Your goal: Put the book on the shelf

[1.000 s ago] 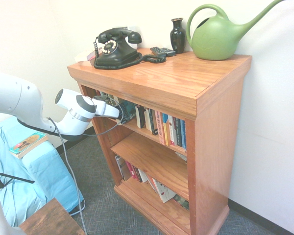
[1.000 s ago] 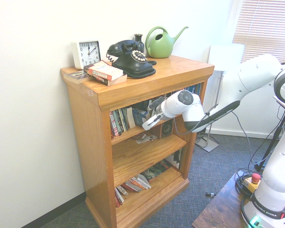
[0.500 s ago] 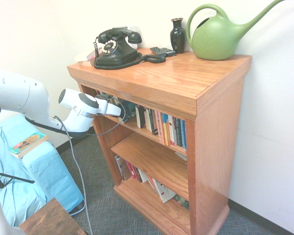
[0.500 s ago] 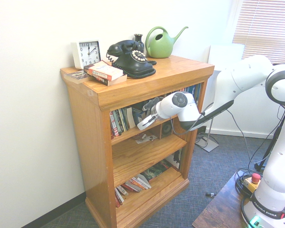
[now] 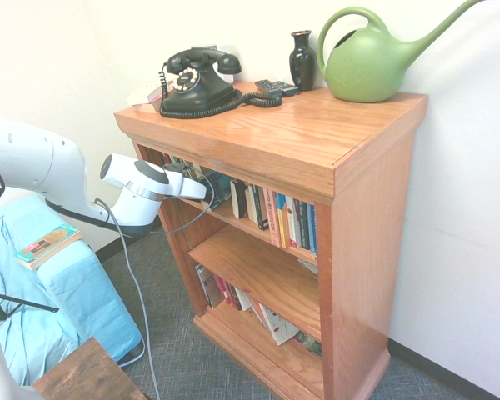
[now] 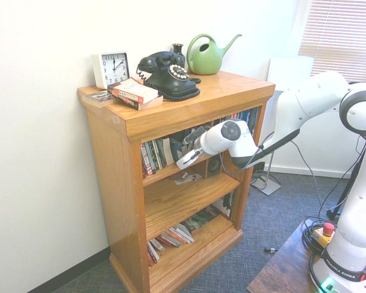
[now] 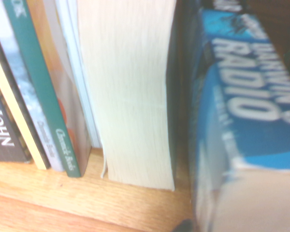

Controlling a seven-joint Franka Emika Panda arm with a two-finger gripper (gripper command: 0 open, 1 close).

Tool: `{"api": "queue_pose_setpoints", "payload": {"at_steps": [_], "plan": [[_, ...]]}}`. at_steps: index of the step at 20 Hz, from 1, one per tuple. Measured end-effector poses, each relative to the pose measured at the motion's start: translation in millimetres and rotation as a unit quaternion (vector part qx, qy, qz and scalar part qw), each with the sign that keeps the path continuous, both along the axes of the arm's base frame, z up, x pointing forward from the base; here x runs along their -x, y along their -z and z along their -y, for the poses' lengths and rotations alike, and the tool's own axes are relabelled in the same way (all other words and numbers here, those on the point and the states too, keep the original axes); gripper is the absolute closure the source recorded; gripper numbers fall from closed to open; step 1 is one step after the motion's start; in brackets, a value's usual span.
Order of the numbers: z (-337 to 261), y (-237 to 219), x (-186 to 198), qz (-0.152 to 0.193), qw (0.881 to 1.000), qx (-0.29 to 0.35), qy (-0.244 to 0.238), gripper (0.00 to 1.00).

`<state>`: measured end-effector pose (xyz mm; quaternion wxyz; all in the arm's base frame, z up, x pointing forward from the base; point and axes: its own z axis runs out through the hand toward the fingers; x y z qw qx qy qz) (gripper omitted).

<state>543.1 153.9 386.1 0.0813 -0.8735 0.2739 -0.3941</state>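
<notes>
The book (image 7: 241, 111) has a blue cover with large white lettering and pale page edges. It stands in the top compartment of the orange-brown wooden shelf (image 5: 275, 142), close beside a thick pale-edged volume (image 7: 130, 92). From outside it shows as a dark blue block (image 5: 217, 187) at the tip of my gripper (image 5: 202, 183). My gripper (image 6: 194, 135) reaches into that compartment from the front, right at the book (image 6: 184, 145). It is opening, letting go of the book.
On the shelf top (image 6: 219, 88) stand a black telephone (image 5: 196, 79), a green watering can (image 5: 371, 58), a dark vase (image 5: 302, 58), a clock (image 6: 111, 68) and stacked books (image 6: 133, 93). An orange-and-teal book (image 5: 46, 244) lies on blue cloth; a dark table (image 5: 87, 375) stands near.
The arm has carried the hand and book sideways along the top compartment, closer to the standing row of books.
</notes>
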Motion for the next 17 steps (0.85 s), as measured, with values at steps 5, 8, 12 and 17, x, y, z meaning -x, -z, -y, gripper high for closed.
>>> {"api": "queue_pose_setpoints", "payload": {"at_steps": [5,8,12,17], "plan": [[0,1,1,-0.001,1.0,-0.001,0.001,0.0],[3,5,8,-0.006,1.0,0.002,0.002,0.0],[12,9,36,-0.016,1.0,0.015,0.007,0.0],[36,7,103,-0.03,0.997,0.067,0.026,0.0]]}}
